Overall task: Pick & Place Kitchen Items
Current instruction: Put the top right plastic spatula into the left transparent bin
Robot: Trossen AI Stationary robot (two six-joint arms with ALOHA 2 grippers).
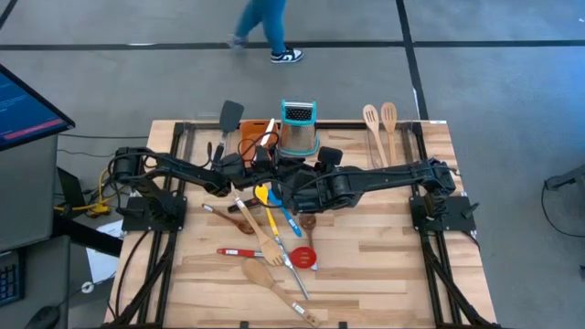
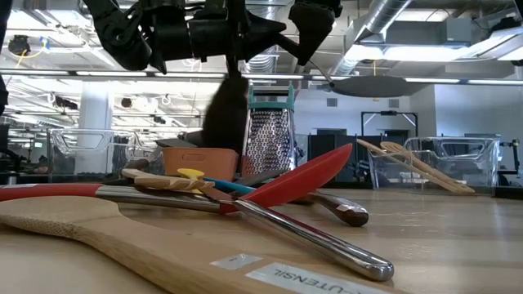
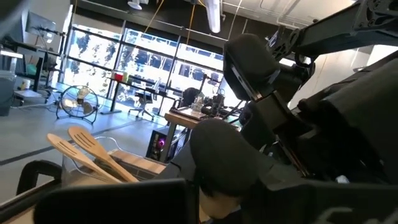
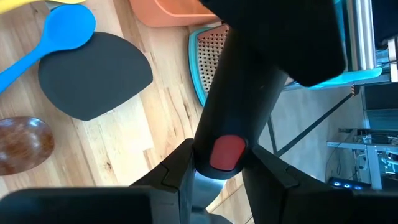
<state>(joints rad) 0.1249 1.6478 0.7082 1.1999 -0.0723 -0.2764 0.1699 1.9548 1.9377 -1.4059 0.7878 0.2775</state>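
The right end effector [image 4: 219,167] pinches a black utensil [image 4: 249,93] by its handle, mid-air above the table [image 1: 366,256] by the tray [image 1: 253,126]; whether the left end effector [image 1: 251,163] alongside has hold is unclear, so the next move looks like a secure transfer before release.

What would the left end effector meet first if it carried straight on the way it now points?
Probably the right arm, which looms directly ahead of the left end effector in its wrist view; the gap is unclear.

Robotics lab, open-plan: exposed ceiling ducts [image 2: 425,28] upper right, glass partitions [image 3: 134,65] at left, wooden bench [image 1: 366,265], monitor [image 1: 27,105] at left edge.
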